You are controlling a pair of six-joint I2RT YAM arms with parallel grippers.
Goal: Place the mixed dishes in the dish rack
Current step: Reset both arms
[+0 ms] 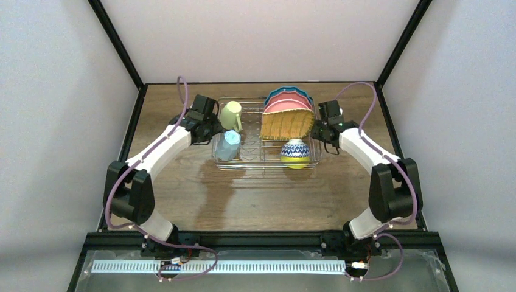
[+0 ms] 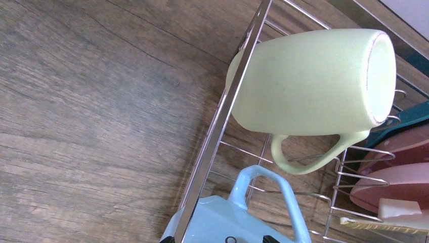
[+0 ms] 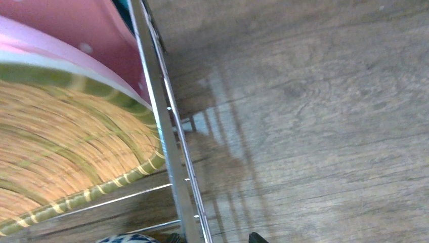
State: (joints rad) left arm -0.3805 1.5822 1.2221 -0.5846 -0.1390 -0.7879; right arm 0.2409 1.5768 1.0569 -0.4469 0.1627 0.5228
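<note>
The dish rack [image 1: 255, 165] sits at the far middle of the surface [image 1: 243, 201], and every dish I can see is already in it: pink plates [image 1: 286, 102] on edge, the woven plate [image 1: 286, 126] before them, and two mugs on the left. The job looks nearly finished, so each arm should draw away slowly without nudging the wire rim. The right jaws stand apart astride the rack's right rim, seemingly not pinching it. The left jaws hang over the light blue mug [image 2: 217, 223]; I cannot tell their gap.

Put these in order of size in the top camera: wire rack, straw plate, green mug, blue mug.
1. the wire rack
2. the straw plate
3. the green mug and the blue mug look about the same size, so I won't rank them.
</note>
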